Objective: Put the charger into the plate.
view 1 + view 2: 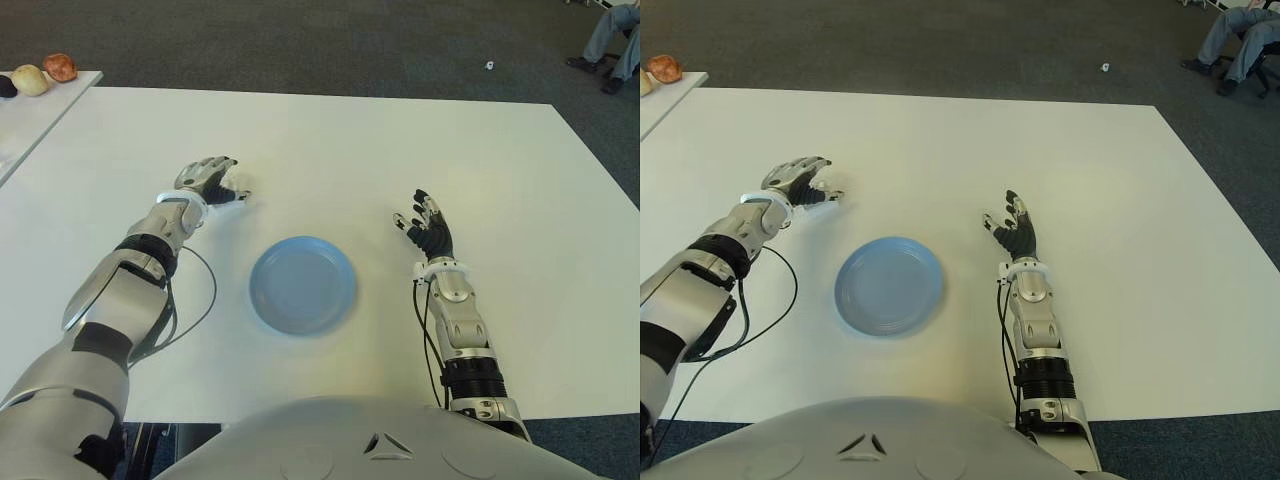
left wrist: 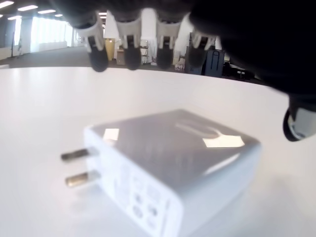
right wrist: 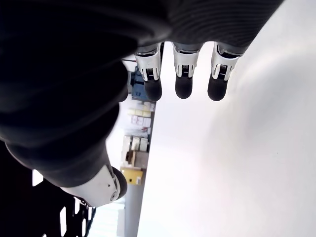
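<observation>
A white two-pin charger (image 2: 173,168) lies flat on the white table (image 1: 330,140); the left wrist view shows it from close by. My left hand (image 1: 222,180) hovers over it to the left of and behind the plate. Its fingers (image 2: 129,49) arch past the charger's far side and the thumb (image 2: 298,123) stands off to one side, none touching it. In the eye views the charger shows faintly between the thumb and fingers. The light blue plate (image 1: 302,283) sits bare at the table's middle front. My right hand (image 1: 428,228) shows to the right of the plate, fingers spread and holding nothing.
A second white table (image 1: 20,120) at the far left carries small round items (image 1: 31,79). A black cable (image 1: 205,290) loops beside my left forearm. A person's legs (image 1: 612,40) show at the far right on the dark carpet.
</observation>
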Robot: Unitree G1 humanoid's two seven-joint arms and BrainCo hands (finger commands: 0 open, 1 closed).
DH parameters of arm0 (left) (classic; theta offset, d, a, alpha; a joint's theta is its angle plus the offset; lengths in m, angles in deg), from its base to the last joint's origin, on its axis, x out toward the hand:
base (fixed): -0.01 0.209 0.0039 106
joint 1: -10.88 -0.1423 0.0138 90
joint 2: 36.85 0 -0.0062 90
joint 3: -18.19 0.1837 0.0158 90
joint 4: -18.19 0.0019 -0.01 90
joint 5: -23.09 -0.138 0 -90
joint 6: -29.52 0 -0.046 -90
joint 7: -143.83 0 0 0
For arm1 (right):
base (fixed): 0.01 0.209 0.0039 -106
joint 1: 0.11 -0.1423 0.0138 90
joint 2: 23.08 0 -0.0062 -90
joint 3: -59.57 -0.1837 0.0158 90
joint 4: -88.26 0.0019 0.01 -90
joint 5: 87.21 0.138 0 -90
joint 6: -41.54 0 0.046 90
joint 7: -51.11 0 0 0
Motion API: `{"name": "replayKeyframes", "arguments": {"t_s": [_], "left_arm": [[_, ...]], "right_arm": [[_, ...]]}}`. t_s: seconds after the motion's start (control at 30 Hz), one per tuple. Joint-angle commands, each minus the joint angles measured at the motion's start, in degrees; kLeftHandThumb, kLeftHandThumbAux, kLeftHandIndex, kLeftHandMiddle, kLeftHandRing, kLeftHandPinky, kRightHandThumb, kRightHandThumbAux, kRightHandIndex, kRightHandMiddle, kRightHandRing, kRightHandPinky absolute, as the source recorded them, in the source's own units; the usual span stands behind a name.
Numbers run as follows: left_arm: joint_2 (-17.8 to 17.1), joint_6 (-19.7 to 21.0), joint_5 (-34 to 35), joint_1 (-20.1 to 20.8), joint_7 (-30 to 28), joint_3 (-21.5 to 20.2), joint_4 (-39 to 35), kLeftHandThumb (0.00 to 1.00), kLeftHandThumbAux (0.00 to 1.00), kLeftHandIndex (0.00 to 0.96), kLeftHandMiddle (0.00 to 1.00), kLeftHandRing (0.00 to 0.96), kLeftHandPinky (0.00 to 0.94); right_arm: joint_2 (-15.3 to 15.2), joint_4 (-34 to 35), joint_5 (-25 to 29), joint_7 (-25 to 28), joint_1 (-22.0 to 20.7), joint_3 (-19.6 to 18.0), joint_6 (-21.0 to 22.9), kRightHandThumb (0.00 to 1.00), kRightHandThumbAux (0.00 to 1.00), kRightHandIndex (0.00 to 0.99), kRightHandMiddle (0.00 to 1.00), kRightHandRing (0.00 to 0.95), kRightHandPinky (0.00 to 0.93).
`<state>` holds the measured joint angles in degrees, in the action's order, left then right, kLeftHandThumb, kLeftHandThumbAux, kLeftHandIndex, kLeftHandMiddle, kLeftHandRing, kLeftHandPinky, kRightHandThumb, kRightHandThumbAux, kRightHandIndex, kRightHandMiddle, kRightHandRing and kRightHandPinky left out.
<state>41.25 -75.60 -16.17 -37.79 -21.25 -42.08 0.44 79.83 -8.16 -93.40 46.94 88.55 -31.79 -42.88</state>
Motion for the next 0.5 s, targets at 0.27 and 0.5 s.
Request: {"name": "replayKeyframes", "arguments": {"t_s": [0.27,0.5], "left_arm": [[1.1,0.8,1.9,-2.5,0.7,-2.2,0.7,0.115,0.33,0.0,0.0,0.0,0.01],[1.7,1.3,2.5,-3.3,0.7,-2.7,1.3,0.086,0.322,0.0,0.0,0.0,0.011]], "right_arm": [[0.3,-0.7,0.8,0.2,-0.4,-0.3,0.1,0.082,0.814,0.0,0.037,0.039,0.074],[0.3,-0.7,1.0,0.2,-0.5,-0.2,-0.1,0.075,0.82,0.0,0.034,0.036,0.076]]}}
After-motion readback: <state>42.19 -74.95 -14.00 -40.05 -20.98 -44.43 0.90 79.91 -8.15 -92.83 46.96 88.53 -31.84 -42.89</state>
